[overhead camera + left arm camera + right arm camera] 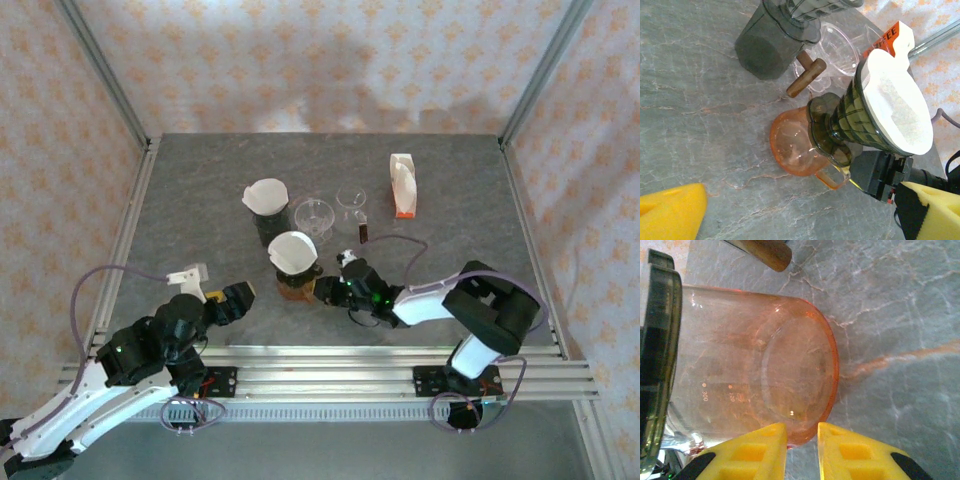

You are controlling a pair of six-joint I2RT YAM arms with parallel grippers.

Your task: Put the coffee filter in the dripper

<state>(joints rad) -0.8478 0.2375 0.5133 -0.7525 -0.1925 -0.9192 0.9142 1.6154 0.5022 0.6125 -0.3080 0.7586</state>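
Observation:
A white coffee filter [292, 247] [897, 107] sits inside the smoky dark dripper [855, 120] [657, 365]. The dripper stands on an orange glass server [294, 285] [795, 145] [765, 375] near the table's front. My right gripper [330, 290] [802, 440] is at the server's right side, its yellow fingers narrowly closed on the server's handle [835, 177]. My left gripper [232, 300] [805, 215] hovers to the server's left, jaws wide open and holding nothing.
A second filter-lined dripper [265, 196] stands on a dark server [770, 45] behind. A clear glass dripper [314, 215], a glass cup with a wooden handle [805, 77] and a filter box [402, 185] stand further back. Metal rails edge the table.

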